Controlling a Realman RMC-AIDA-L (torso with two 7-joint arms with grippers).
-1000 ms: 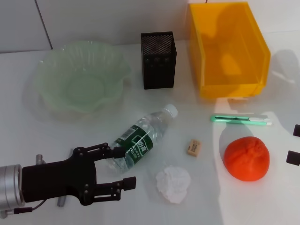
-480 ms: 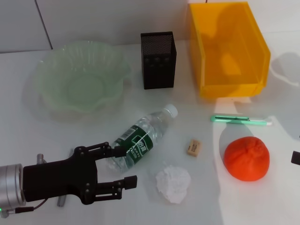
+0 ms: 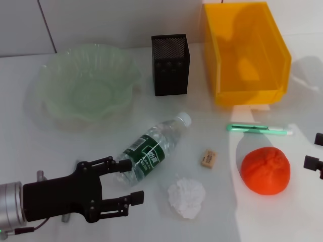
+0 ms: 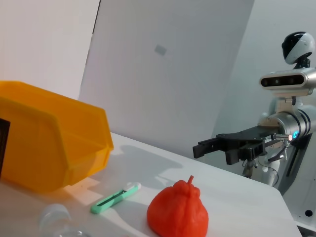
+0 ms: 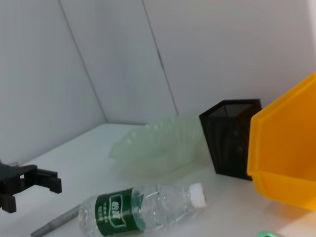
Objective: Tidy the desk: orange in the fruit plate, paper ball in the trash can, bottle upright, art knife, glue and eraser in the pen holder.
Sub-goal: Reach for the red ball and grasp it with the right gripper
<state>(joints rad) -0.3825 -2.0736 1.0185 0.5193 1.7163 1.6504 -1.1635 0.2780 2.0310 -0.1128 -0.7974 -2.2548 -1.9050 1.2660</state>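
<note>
You have the large yellow-orange rectangular plastic bin point(image 3: 247, 50) at the back right of the white table point(image 3: 60, 146), with the pale green ruffled translucent bowl point(image 3: 86, 83) back left and the square black mesh cup point(image 3: 170, 64) between them. The left gripper point(image 3: 128, 180) hovers with fingers spread at the base of the clear green-labelled bottle point(image 3: 151, 149), which lies on its side. The right gripper point(image 3: 315, 151), fingers apart, sits just right of the round orange-red fruit point(image 3: 265, 170). The crumpled white paper wad point(image 3: 186, 197) lies near the small tan block point(image 3: 208, 158).

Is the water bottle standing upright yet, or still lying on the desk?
Lying down. The bottle rests on its side, white cap pointing toward the yellow bin, with the left gripper open around its base.
</note>
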